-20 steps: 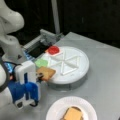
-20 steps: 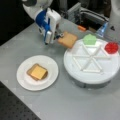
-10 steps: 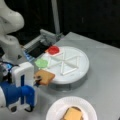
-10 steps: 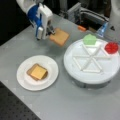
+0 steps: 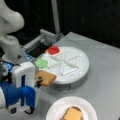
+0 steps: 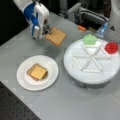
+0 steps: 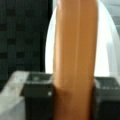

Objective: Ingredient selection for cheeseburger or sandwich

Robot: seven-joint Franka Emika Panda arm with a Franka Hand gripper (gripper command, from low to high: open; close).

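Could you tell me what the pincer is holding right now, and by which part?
The pincer is shut on a tan toast square, gripped at one edge, flat faces between its fingers.

Toast square: tan. Leaf piece: green; disc: red; cheese square: yellow-orange. Plate: white; tabletop: grey.

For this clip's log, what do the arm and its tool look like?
The arm has glossy white rounded link shells. The tool is a boxy white body with bright blue panels on the front and sides, seen in both front views, also at. Its fingers are black, blocky pads in the wrist view. A thin dark cable loops below the blue housing in a front view.
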